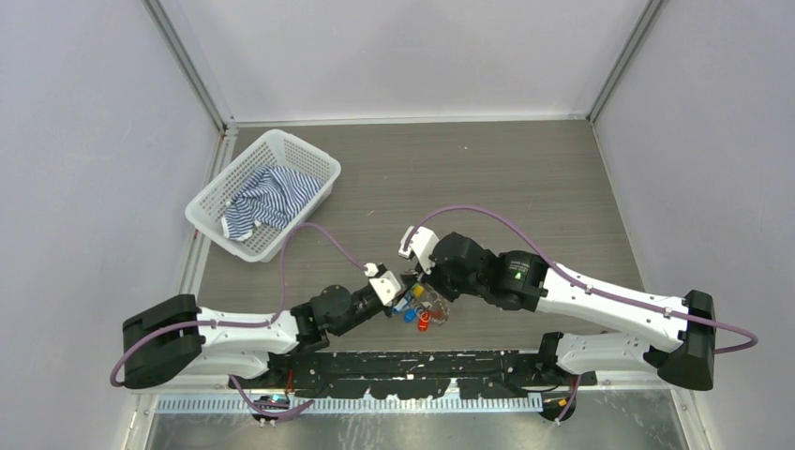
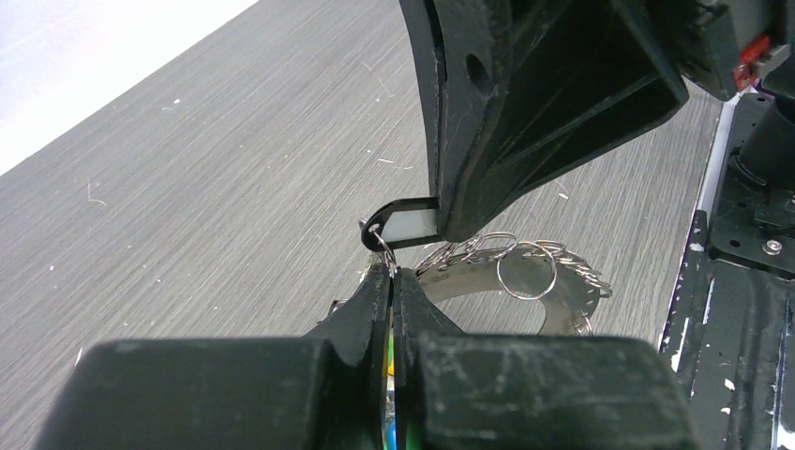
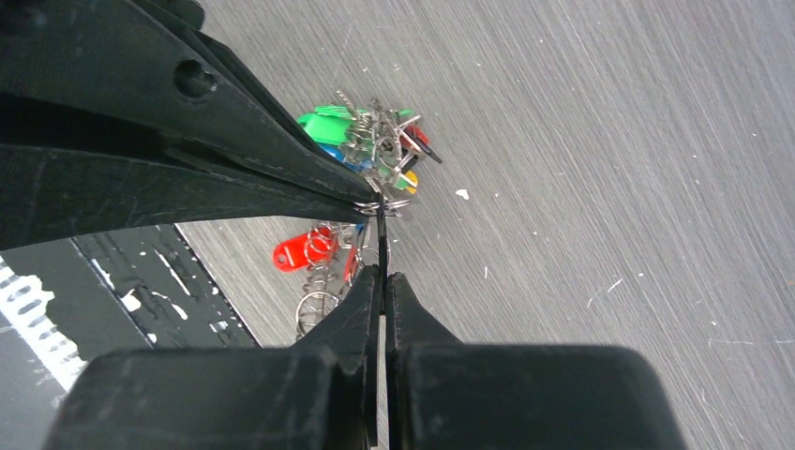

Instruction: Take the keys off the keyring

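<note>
While left gripper (image 2: 391,275) pinches the split ring (image 2: 382,246) and right gripper (image 3: 382,277) pinches the black tag (image 2: 412,223), your pull may slip off thin wire or drag the keyring (image 2: 473,279).

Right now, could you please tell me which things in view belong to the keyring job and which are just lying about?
Belong to the job:
keys with coloured tags
keyring

Just lying about:
white basket
striped cloth inside it
</note>
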